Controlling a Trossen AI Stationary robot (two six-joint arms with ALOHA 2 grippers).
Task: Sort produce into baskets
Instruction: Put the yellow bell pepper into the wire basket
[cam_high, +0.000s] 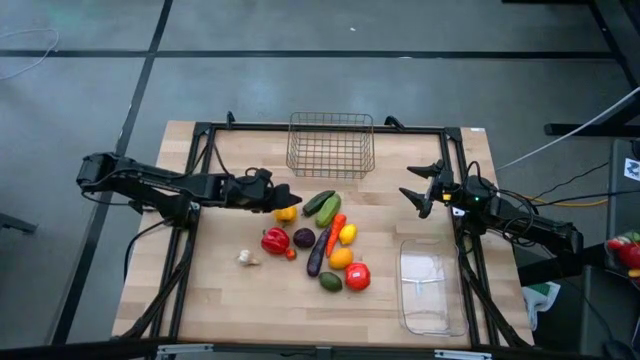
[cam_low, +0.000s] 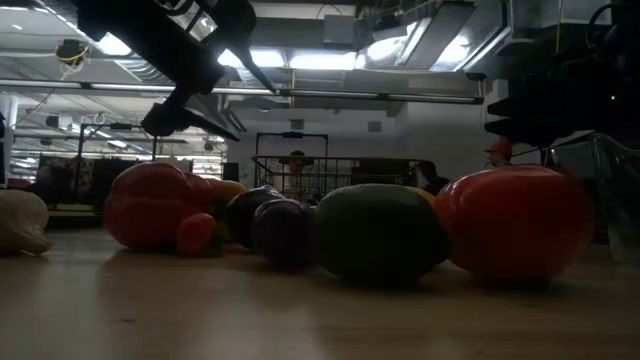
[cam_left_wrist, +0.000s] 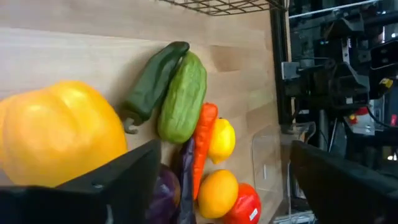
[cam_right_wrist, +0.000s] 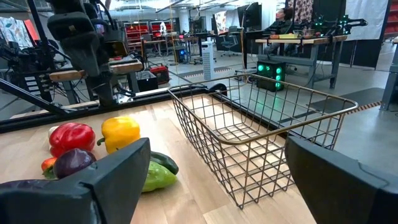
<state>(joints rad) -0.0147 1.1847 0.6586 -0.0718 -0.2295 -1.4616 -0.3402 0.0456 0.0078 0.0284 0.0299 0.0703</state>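
Wooden counter held the produce clustered mid-surface. Left gripper hovered over the yellow pepper, fingers apart. Right gripper waited beside the wire basket, fingers apart.

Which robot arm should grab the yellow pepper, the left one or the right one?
Probably the left. The left gripper hangs open right at the yellow pepper, which looms large in the left wrist view. The right gripper, also open, waits across the table beyond the produce pile, nearer the clear tray.
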